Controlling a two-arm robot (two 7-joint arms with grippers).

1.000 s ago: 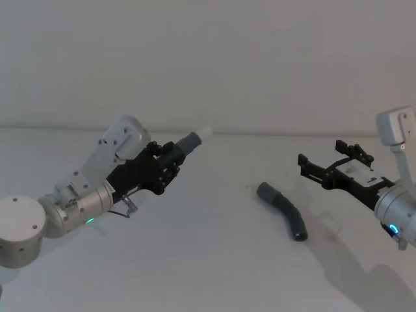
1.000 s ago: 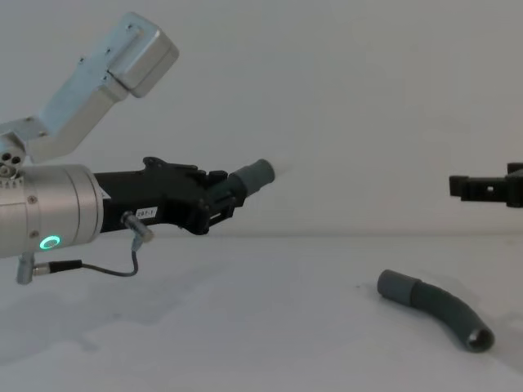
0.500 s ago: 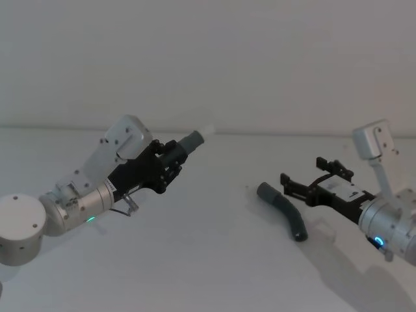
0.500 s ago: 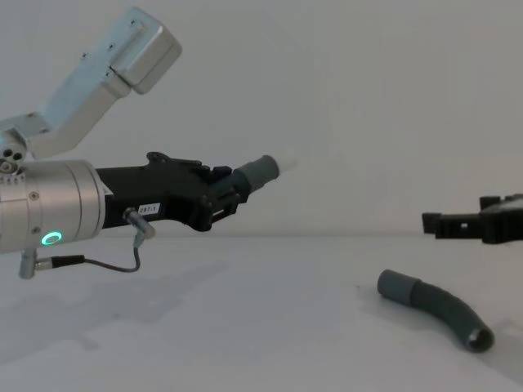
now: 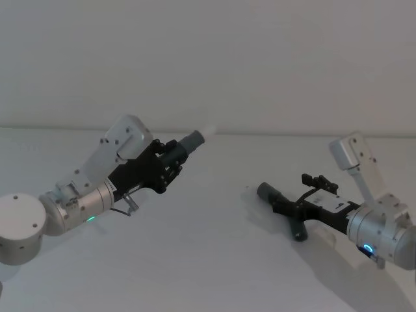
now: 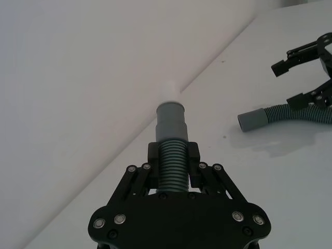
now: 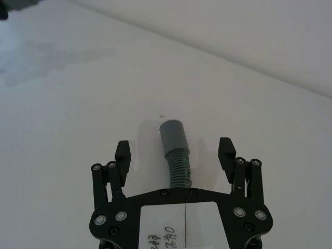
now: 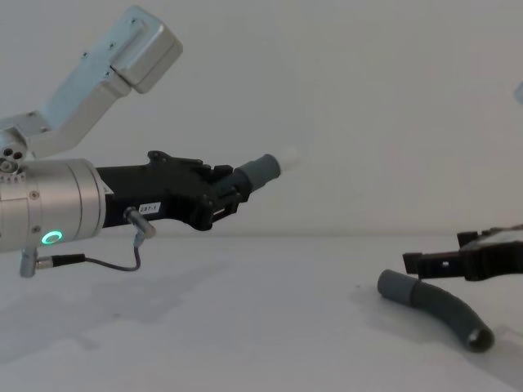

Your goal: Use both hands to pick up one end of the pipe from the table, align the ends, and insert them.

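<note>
left gripper (image 5: 175, 155): grips short pipe (image 5: 192, 141) (raised) | right gripper (image 5: 290, 191): straddles curved pipe (image 5: 266, 191)

The short straight hose piece (image 6: 172, 161) is sitting clamped in the left gripper (image 5: 169, 156), collar (image 6: 171, 119) tilting upward — the curved piece (image 8: 445, 308) is lying on the table's (image 5: 208, 260) right side.

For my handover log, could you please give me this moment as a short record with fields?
Left gripper: shut on the short pipe, raised above the table
Short pipe: ribbed part between the fingers, collar sticking out in front
Right gripper: open, low over the table, one finger on each side of the curved pipe, not touching it
Curved pipe: lying on the table, not yet gripped
Pipe ends: well apart, not joined
Stage: one piece picked up, the other still to be grasped
</note>
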